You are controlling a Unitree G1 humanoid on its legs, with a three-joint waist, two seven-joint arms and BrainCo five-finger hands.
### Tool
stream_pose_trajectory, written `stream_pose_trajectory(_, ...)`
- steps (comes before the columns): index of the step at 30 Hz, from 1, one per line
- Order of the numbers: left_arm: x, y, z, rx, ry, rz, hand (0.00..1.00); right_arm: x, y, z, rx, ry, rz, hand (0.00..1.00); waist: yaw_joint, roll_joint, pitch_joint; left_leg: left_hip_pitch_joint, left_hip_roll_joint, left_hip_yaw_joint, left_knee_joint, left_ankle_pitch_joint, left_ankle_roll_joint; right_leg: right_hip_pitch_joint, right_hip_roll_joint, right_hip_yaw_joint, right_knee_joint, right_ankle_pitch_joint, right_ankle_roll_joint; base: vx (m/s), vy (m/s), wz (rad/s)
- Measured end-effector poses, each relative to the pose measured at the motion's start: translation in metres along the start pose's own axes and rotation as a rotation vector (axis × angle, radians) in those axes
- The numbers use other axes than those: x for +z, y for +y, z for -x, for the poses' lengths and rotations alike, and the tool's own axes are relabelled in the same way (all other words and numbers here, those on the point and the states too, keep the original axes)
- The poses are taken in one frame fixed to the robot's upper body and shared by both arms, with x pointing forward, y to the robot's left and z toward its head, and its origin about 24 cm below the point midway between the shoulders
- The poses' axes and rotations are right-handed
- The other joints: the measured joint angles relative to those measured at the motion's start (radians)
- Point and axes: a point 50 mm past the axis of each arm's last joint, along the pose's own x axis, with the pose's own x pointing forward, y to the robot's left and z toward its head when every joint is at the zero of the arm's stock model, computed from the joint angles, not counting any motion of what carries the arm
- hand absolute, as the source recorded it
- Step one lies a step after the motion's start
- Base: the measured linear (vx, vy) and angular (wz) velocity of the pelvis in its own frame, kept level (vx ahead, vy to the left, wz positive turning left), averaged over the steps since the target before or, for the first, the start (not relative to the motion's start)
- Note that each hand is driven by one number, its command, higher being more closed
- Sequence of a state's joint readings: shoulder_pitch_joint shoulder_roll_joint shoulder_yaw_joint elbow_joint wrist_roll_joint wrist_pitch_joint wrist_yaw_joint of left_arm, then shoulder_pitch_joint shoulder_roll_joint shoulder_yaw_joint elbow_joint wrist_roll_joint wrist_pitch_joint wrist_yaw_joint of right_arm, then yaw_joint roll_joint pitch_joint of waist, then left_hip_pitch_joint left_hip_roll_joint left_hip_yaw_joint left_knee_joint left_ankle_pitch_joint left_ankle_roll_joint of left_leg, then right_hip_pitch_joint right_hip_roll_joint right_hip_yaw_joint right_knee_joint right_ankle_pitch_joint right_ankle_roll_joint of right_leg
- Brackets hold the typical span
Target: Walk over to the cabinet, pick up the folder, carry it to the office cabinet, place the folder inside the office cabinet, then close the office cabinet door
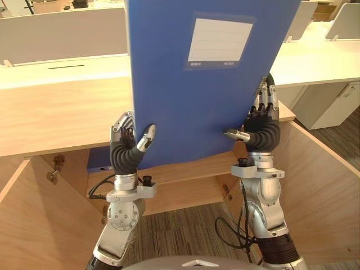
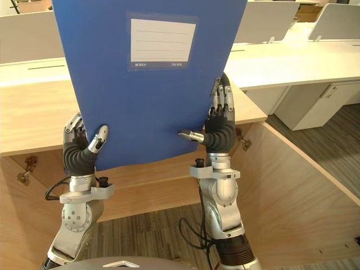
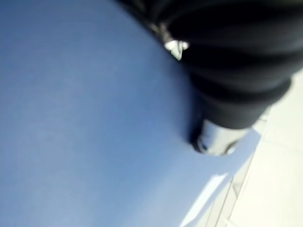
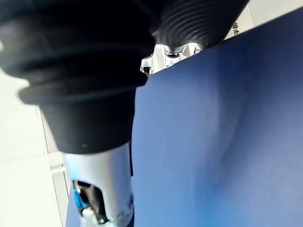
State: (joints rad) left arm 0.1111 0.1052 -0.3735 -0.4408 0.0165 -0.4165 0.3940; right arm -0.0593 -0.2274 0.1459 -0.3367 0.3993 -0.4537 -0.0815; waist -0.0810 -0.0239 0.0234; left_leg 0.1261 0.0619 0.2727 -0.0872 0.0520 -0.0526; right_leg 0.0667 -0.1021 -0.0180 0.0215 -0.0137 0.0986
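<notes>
Pinching the labelled folder (image 1: 208,101) upright: left hand (image 1: 125,147). Open around its right edge: right hand (image 1: 263,128).

White worktop (image 1: 320,62) across the back right, pale divider panels (image 1: 344,22) upright along its far edge. White drawer unit (image 1: 329,104) tucked beneath its right end. Long grey divider panel (image 1: 62,34) at back left. Striped grey-brown carpet (image 1: 180,230) on the floor below.

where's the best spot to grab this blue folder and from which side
Grip the blue folder at its lower side edges, one hand from each side, thumb on the front face, fingers behind. It is a broad, thin, upright panel, so pinching both edges should stop it tipping. The left hand holds it so; the right hand is open around its edge.
</notes>
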Motion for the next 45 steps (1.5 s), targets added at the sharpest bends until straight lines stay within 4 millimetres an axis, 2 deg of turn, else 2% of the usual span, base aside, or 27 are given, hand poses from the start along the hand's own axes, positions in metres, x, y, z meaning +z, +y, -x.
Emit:
stream_pose_trajectory(10,-0.001,0.001,-0.001,-0.061,0.015,0.059,1.0,-0.009,-0.006,0.001,0.003,0.051,-0.01,0.0,0.021,-0.007,-0.009,-0.01,0.0,-0.003,-0.001,0.012,0.002,-0.01,-0.001,-0.001,-0.005,0.005,0.002,-0.02,0.002,0.01)
stream_pose_trajectory(11,-0.002,0.002,0.0,-0.062,0.018,0.06,1.0,-0.01,-0.006,0.001,0.014,0.058,-0.012,1.0,0.021,-0.01,-0.012,-0.012,0.0,-0.003,-0.001,0.013,0.002,-0.011,-0.001,-0.001,-0.005,0.007,0.001,0.0,0.0,0.0)
stream_pose_trajectory(15,-0.005,0.003,0.0,-0.078,0.031,0.056,1.0,-0.021,-0.009,-0.002,0.07,0.118,0.01,1.0,0.023,-0.024,-0.023,-0.02,0.0,-0.006,-0.001,0.019,0.003,-0.017,-0.001,-0.003,-0.007,0.015,0.0,0.0,0.0,0.0)
stream_pose_trajectory(22,-0.005,0.008,-0.001,-0.121,0.019,0.025,1.0,-0.032,-0.013,0.001,0.182,0.232,0.01,1.0,0.025,-0.025,-0.024,-0.027,-0.001,-0.018,-0.001,0.03,0.004,-0.018,-0.001,-0.014,-0.008,0.009,0.0,-0.03,0.003,0.05)
stream_pose_trajectory(23,-0.006,0.01,-0.002,-0.122,0.02,0.013,0.0,-0.034,-0.015,0.002,0.192,0.25,0.019,1.0,0.025,-0.025,-0.026,-0.034,-0.001,-0.022,-0.001,0.032,0.004,-0.023,-0.001,-0.016,-0.008,0.009,0.0,-0.04,-0.001,0.08)
stream_pose_trajectory(37,-0.015,0.028,-0.004,-0.067,0.032,-0.109,0.0,-0.04,-0.003,0.006,0.216,0.268,-0.007,1.0,0.033,-0.03,-0.05,-0.054,0.0,-0.029,-0.001,0.037,0.004,-0.035,-0.001,-0.022,-0.015,0.014,-0.002,0.0,0.0,0.0)
stream_pose_trajectory(42,-0.023,0.045,-0.002,0.037,0.066,-0.148,0.0,-0.042,0.003,0.006,0.2,0.255,0.001,1.0,0.038,-0.03,-0.05,-0.056,0.0,-0.031,-0.002,0.037,0.004,-0.035,-0.001,-0.024,-0.015,0.013,-0.001,0.0,0.0,0.0)
stream_pose_trajectory(45,-0.028,0.063,0.002,0.131,0.098,-0.185,0.0,-0.041,0.003,0.01,0.15,0.245,-0.011,1.0,0.045,-0.03,-0.05,-0.058,0.001,-0.039,-0.002,0.037,0.004,-0.034,-0.001,-0.03,-0.015,0.011,-0.001,0.0,0.001,0.04)
